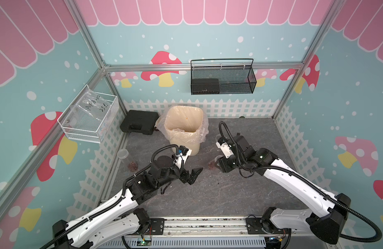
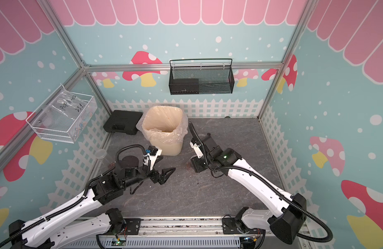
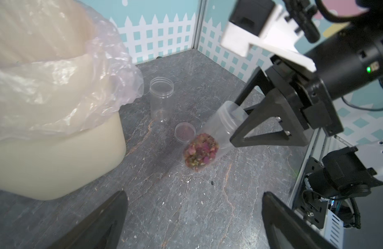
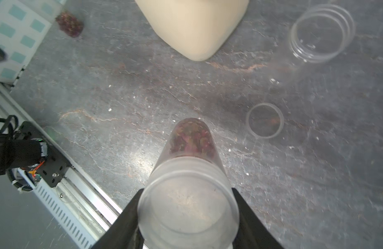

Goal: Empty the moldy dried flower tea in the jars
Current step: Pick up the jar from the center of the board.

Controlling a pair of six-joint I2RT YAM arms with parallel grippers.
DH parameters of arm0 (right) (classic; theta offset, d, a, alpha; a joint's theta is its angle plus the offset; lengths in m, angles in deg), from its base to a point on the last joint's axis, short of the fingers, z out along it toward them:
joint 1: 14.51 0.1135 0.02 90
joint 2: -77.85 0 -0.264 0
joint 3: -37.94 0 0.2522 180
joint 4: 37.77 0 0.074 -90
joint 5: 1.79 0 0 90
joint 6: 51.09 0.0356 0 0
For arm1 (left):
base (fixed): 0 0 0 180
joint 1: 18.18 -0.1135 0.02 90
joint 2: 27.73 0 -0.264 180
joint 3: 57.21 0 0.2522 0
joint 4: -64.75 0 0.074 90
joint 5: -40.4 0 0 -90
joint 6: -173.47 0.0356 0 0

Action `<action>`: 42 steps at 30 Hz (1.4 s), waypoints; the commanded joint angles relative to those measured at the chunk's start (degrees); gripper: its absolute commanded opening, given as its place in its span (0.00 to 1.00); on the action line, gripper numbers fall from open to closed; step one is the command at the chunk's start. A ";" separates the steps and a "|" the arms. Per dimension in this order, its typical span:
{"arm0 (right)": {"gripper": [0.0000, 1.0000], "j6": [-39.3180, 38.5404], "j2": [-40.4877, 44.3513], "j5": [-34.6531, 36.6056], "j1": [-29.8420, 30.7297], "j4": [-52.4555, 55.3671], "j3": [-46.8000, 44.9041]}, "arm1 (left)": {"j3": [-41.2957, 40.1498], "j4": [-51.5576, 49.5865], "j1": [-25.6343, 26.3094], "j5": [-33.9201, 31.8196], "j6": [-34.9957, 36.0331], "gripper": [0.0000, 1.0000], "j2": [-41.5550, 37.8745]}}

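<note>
1. Your R gripper (image 4: pixel 187 194) pinches the tilted jar (image 3: pixel 212 133); tea (image 3: pixel 200 155) sits at its low end.
2. Your L gripper (image 1: pixel 196 176): spread wide, empty.
3. Nearby: open jar (image 3: pixel 161 101), loose lid (image 3: pixel 185 134); bin (image 3: pixel 78 161) stands beside them.

Far centre: cream waste bin (image 2: pixel 166 148), clear liner (image 2: pixel 143 127) over the rim. Left of it, black case (image 2: pixel 121 121) on the table (image 2: pixel 207 198). Against the left wall (image 2: pixel 78 163), lidded clear jar (image 2: pixel 102 156) with reddish tea (image 2: pixel 110 165) at its base. Left gripper (image 2: pixel 167 175) near centre, jaws spread wide. Right gripper (image 2: pixel 194 167) angled down at the table, holding a clear jar with reddish tea. Black mesh basket (image 2: pixel 201 77) on the far wall (image 2: pixel 246 49), white wire basket (image 2: pixel 61 122) on the left wall.
</note>
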 commanded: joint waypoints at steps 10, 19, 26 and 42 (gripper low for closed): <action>0.23 -11.64 -4.75 -14.77 0.46 -3.23 4.54 | -14.13 25.62 4.58 1.66 22.24 0.99 -0.88; 0.21 -14.51 -4.16 -20.94 0.53 -3.29 3.81 | -18.84 30.27 4.58 -3.15 25.53 0.99 0.54; 0.20 -15.28 -1.56 -21.35 0.48 -4.39 0.89 | -20.26 34.93 4.58 -5.50 25.84 0.98 4.48; 0.17 -15.09 0.35 -24.05 0.47 -4.65 -1.03 | -23.33 38.56 4.58 -2.43 31.79 0.79 6.56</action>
